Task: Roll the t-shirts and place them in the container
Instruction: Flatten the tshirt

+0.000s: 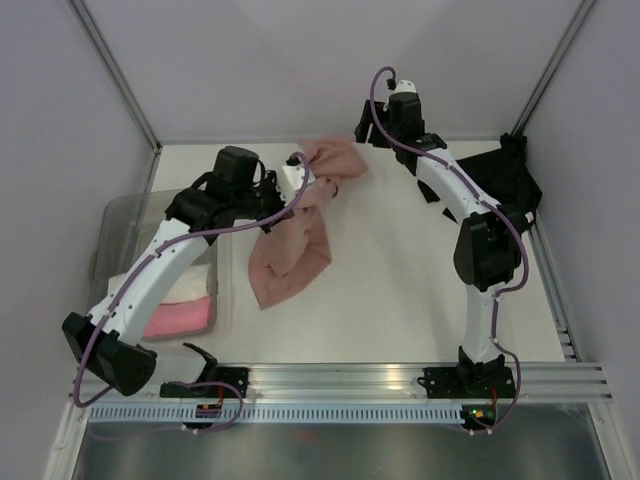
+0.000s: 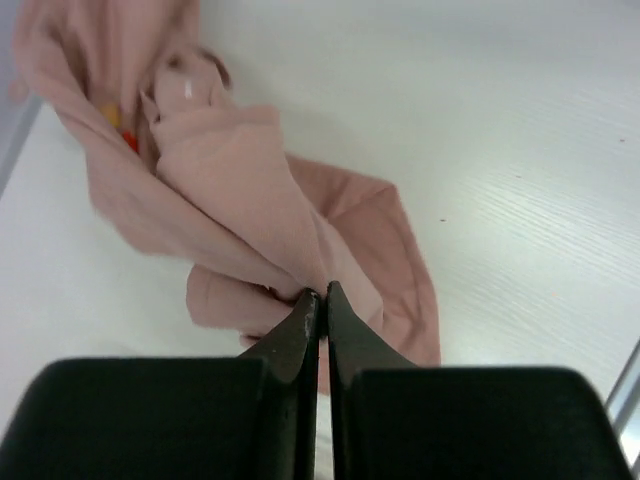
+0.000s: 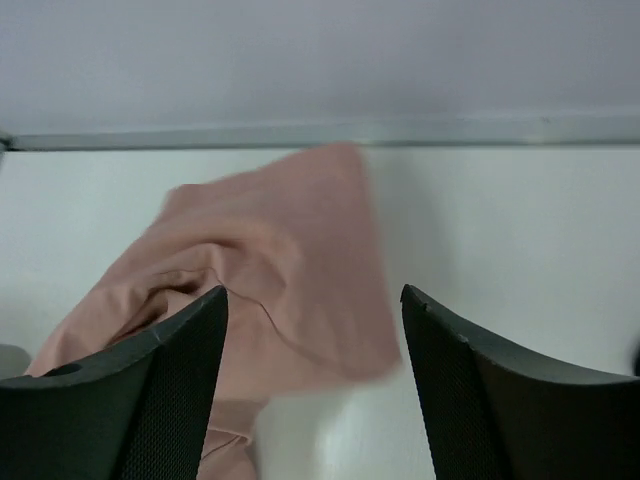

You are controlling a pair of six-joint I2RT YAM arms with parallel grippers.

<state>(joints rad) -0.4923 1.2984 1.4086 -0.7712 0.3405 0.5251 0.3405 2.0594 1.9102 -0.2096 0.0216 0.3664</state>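
Observation:
A dusty salmon-pink t-shirt (image 1: 292,252) lies crumpled on the white table, its upper part lifted toward the back wall. My left gripper (image 1: 318,185) is shut on a bunched fold of it; in the left wrist view the fingertips pinch the pink cloth (image 2: 250,200) at the left gripper (image 2: 321,296). My right gripper (image 1: 364,137) stands open just behind the shirt's top corner. In the right wrist view a loose flap of the shirt (image 3: 290,260) hangs blurred in front of the right gripper (image 3: 315,302), touching neither finger. A black t-shirt (image 1: 505,172) lies heaped at the back right.
A translucent grey bin (image 1: 120,222) stands at the left edge, holding a cream roll (image 1: 188,287) and a bright-pink roll (image 1: 182,318). The left arm reaches over the bin. Grey walls close in the back and sides; a metal rail (image 1: 350,380) runs along the front.

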